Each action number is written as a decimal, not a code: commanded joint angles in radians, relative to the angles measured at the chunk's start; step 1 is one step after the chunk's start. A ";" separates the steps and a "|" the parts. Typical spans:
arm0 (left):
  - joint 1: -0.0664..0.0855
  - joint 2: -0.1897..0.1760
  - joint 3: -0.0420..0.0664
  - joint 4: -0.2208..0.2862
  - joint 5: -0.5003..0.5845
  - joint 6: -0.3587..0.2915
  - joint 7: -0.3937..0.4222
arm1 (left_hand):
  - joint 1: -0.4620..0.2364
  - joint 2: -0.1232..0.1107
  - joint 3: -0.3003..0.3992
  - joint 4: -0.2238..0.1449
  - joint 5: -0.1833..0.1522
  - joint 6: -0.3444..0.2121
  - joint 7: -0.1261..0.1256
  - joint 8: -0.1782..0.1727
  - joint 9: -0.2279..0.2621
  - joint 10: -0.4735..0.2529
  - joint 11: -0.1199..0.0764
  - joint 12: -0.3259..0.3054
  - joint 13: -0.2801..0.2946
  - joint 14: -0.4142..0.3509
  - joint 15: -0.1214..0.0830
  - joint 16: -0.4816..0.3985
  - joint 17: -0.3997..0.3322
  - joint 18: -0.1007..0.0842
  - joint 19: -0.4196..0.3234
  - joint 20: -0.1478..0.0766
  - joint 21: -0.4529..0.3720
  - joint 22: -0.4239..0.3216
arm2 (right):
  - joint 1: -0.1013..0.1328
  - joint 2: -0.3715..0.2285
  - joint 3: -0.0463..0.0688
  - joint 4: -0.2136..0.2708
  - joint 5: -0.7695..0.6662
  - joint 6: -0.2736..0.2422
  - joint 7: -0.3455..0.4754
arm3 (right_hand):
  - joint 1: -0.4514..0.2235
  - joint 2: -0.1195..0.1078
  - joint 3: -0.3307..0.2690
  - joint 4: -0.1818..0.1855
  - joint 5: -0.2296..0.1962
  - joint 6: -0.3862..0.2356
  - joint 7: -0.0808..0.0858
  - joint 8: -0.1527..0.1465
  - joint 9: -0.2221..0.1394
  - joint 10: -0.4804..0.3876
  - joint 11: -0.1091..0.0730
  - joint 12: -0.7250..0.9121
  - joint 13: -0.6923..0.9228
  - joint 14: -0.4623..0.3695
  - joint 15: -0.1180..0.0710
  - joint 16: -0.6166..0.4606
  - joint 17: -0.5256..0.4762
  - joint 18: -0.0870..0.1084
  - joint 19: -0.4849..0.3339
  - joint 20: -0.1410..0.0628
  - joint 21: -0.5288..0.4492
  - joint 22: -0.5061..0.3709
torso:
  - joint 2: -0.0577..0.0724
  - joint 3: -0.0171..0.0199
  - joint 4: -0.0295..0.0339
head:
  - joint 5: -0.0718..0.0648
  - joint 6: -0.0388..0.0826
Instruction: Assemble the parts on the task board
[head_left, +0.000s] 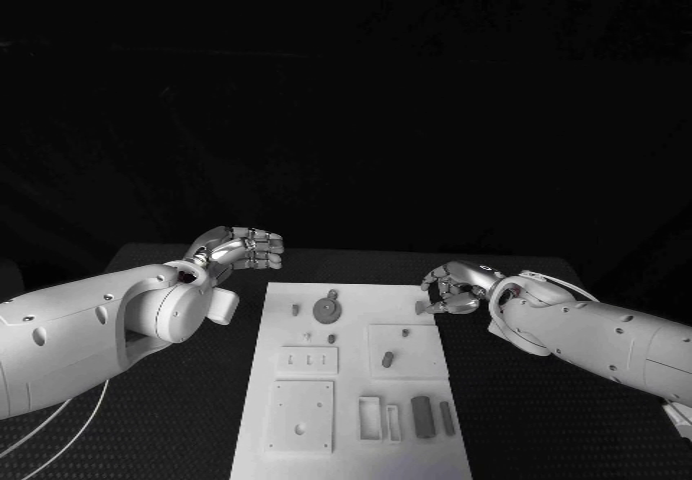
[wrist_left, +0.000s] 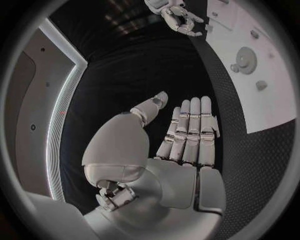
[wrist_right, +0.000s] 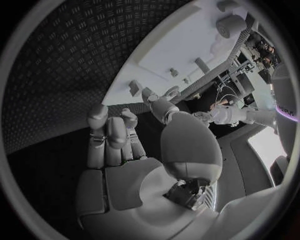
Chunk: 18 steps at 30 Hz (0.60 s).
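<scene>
Centrally, the white task board (head_left: 353, 380) lies on the black table (head_left: 173, 420), with small grey parts (head_left: 329, 309) on it: a round disc near its far end, dark slim pieces (head_left: 423, 416) toward the near right. The right hand (head_left: 453, 288) is down low at the board's far right edge, fingers curled inward; whether it pinches anything I cannot tell. The left hand (head_left: 242, 247) is off the board's far left corner, its fingers straight and close together, holding nothing.
</scene>
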<state>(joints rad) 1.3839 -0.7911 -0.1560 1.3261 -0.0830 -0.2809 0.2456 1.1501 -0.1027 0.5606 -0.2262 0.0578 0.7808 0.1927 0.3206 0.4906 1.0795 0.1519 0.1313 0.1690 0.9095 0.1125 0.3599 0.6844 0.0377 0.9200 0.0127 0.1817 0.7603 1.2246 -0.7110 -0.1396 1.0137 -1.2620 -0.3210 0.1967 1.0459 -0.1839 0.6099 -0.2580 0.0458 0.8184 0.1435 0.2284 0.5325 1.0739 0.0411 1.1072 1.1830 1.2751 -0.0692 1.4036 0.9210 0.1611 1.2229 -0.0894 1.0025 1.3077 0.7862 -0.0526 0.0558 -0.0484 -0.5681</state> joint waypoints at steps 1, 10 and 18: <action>0.001 0.001 0.000 -0.001 -0.002 0.011 0.011 | -0.003 0.004 -0.004 0.004 -0.004 0.001 0.002 -0.003 0.001 0.006 -0.002 -0.003 0.001 0.003 0.006 -0.006 0.001 0.005 -0.004 0.004 -0.005 0.002 | -0.004 0.003 0.000 -0.009 0.006 0.046 0.024 | 0.001 -0.012 -0.003 0.005 0.002 0.001 0.012 -0.007 -0.001 -0.006 0.000 0.002 -0.002 -0.008 0.001 -0.006 -0.001 0.101 -0.006 0.001 -0.007 0.012 | 0.000 -0.0010 0.0009 | 0.000 -0.007; 0.001 0.004 0.000 -0.002 -0.002 0.013 0.010 | -0.003 0.005 -0.004 0.004 -0.004 0.001 0.002 -0.003 0.001 0.006 -0.001 -0.004 0.001 0.003 0.006 -0.007 0.002 0.006 -0.004 0.005 -0.005 0.002 | -0.023 0.026 0.000 -0.036 0.018 0.046 0.031 | -0.004 -0.006 -0.003 0.015 0.002 -0.002 0.013 -0.008 -0.001 -0.009 0.002 0.005 -0.002 -0.009 0.002 -0.006 0.000 0.101 -0.007 0.004 -0.008 0.012 | -0.001 -0.0023 0.0006 | 0.002 -0.018; 0.001 0.005 0.000 -0.002 -0.002 0.014 0.010 | -0.003 0.005 -0.004 0.004 -0.004 0.001 0.003 -0.004 0.001 0.006 -0.001 -0.004 0.001 0.003 0.006 -0.007 0.002 0.006 -0.004 0.005 -0.006 0.002 | -0.035 0.040 0.000 -0.055 0.021 0.042 0.031 | 0.012 0.016 -0.001 0.010 0.002 0.016 0.012 0.004 0.006 -0.009 0.001 0.011 -0.003 -0.008 0.002 -0.003 0.002 0.101 -0.007 0.004 -0.005 0.014 | -0.002 -0.0039 0.0018 | 0.004 -0.022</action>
<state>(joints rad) 1.3838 -0.7877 -0.1563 1.3232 -0.0830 -0.2805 0.2454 1.1501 -0.1027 0.5606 -0.2262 0.0578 0.7808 0.1927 0.3206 0.4905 1.0795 0.1519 0.1313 0.1689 0.9095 0.1125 0.3561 0.6852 0.0376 0.9200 0.0126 0.1817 0.7611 1.1913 -0.6735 -0.1392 0.9610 -1.2472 -0.2897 0.2156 1.0564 -0.1735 0.6087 -0.2453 0.0458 0.8168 0.1450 0.2292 0.5374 1.0703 0.0447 1.1140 1.1807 1.2720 -0.0660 1.4036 0.9213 0.1610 1.2212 -0.0875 0.9988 1.3077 0.7852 -0.0559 0.0577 -0.0457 -0.5889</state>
